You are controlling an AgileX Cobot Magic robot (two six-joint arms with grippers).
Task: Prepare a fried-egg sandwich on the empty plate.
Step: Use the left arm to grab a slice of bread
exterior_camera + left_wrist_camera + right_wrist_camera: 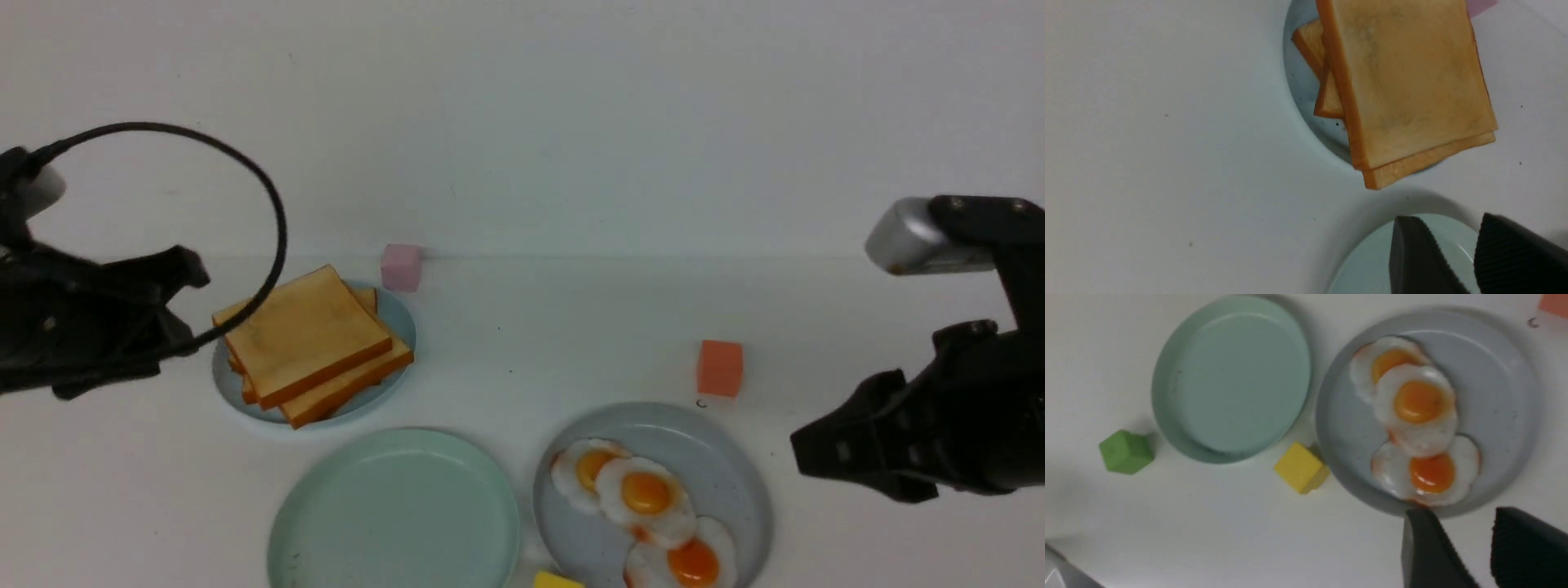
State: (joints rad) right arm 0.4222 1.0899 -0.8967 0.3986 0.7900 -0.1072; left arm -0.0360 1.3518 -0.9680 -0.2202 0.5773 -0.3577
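Left tool (1447,222), right tool (1458,514): ajar, empty

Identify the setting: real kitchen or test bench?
Probably a lab test bench, not a kitchen: bare white table, toy-looking toast slices and fried eggs, an orange block and pink block lying loose.

Bright, even light floods the white table (571,327). A soft shadow rims the mint-green plate (1231,375), and the right wrist view blurs slightly around it.
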